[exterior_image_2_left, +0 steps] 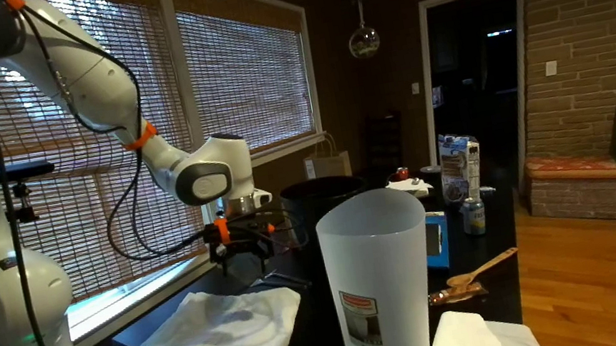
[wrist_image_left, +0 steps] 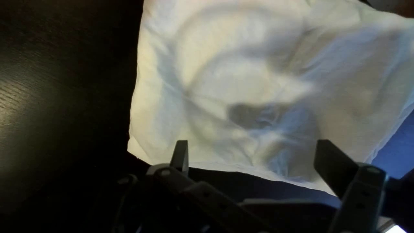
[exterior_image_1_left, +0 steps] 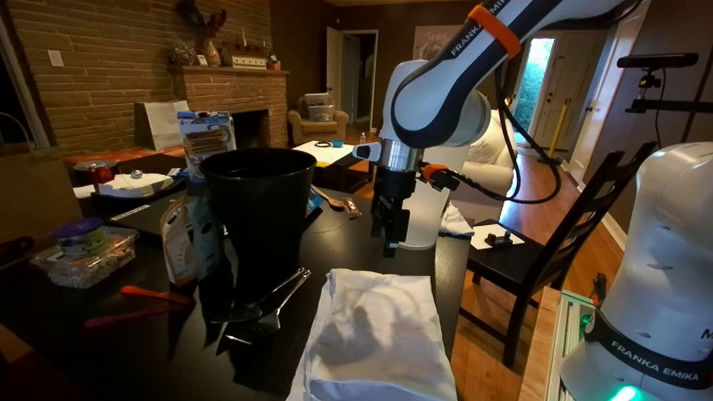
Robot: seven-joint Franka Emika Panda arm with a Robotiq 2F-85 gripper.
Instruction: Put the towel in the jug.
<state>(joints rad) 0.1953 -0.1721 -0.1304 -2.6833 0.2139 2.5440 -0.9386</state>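
Observation:
A white towel [exterior_image_1_left: 384, 334] lies folded flat on the dark table; it also shows in an exterior view [exterior_image_2_left: 228, 330] and fills much of the wrist view [wrist_image_left: 233, 81]. My gripper [exterior_image_1_left: 389, 242] is open and empty, fingers down, above the table near the towel's edge; in the wrist view its fingers [wrist_image_left: 253, 142] are wide apart. It also shows in an exterior view [exterior_image_2_left: 244, 268]. A tall black container [exterior_image_1_left: 259, 217] and a tall translucent white container [exterior_image_2_left: 382, 287] stand on the table, on either side of the gripper. I cannot tell which is the jug.
Metal utensils [exterior_image_1_left: 273, 312] lie beside the towel. A red utensil [exterior_image_1_left: 153, 295], upright pouches [exterior_image_1_left: 178, 242] and a plastic food box [exterior_image_1_left: 92, 267] stand or lie near the black container. Another white cloth [exterior_image_2_left: 464, 342], a wooden spoon [exterior_image_2_left: 483, 269] and a can [exterior_image_2_left: 473, 217] are near the translucent container.

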